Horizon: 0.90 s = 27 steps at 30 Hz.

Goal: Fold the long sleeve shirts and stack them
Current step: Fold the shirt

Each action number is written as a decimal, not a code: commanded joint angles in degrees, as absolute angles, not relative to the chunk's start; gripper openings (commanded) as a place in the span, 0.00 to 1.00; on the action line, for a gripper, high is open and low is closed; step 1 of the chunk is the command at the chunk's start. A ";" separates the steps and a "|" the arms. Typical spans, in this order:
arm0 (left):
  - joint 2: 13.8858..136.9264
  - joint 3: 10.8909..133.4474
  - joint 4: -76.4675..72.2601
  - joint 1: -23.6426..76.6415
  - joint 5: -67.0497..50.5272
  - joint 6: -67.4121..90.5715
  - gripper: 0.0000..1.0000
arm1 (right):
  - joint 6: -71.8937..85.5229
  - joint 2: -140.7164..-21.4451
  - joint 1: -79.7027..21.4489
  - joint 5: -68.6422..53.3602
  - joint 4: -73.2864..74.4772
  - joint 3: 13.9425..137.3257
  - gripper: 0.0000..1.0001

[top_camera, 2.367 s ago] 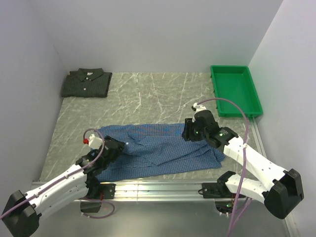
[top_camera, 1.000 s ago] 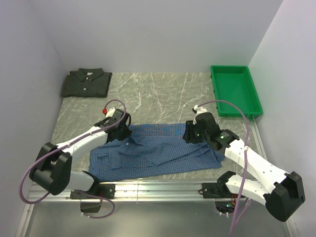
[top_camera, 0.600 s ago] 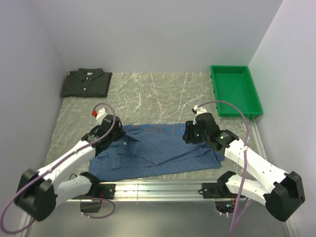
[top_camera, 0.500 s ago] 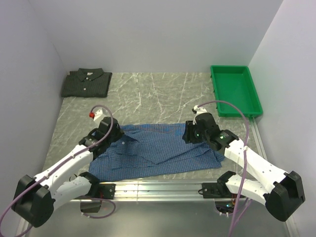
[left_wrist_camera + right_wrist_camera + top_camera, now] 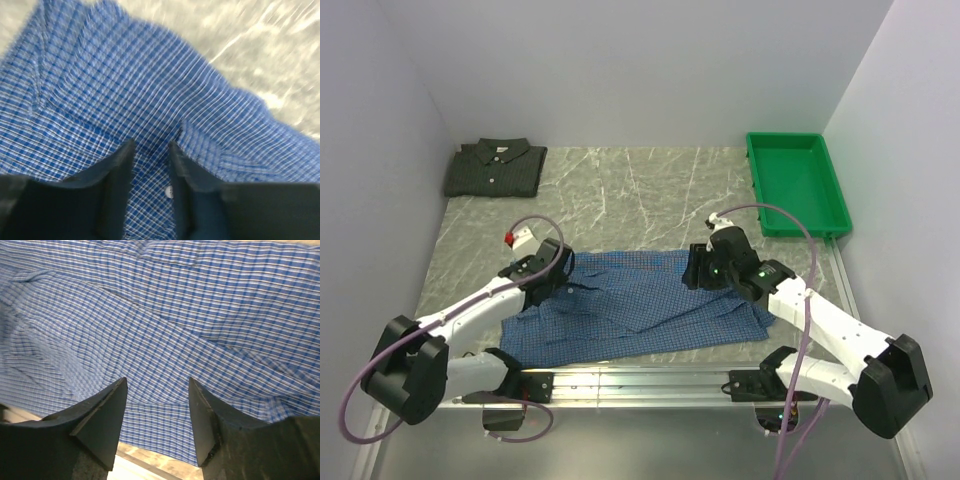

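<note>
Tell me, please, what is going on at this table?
Two robot arms are working on a blue checked button-up shirt lying rumpled on the marbled table. The left arm has its jaws slightly apart over the shirt's left end; the right arm has its jaws open above the right end. Neither grips cloth. A dark green-grey checked shirt lies folded at the far left corner.

Matt blue cloth shirt (image 5: 640,300), smooth marbled table (image 5: 620,190)

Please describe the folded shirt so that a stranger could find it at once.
Look at the grey table, at its far left corner. There lies the dark shirt, folded neatly with white buttons; the blue shirt is spread out.
</note>
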<state>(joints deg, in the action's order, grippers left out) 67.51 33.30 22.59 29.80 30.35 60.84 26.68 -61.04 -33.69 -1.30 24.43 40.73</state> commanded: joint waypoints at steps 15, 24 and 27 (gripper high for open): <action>75.46 47.46 18.11 44.21 18.20 54.93 0.61 | 37.79 -64.07 -22.77 -13.45 16.34 32.18 0.54; 89.29 47.20 15.02 43.16 16.17 56.33 0.54 | 40.69 -68.29 -17.14 -14.15 13.54 26.99 0.54; 88.69 46.76 18.10 40.61 17.57 57.65 0.54 | 41.13 -68.03 -15.47 -11.96 13.97 26.19 0.54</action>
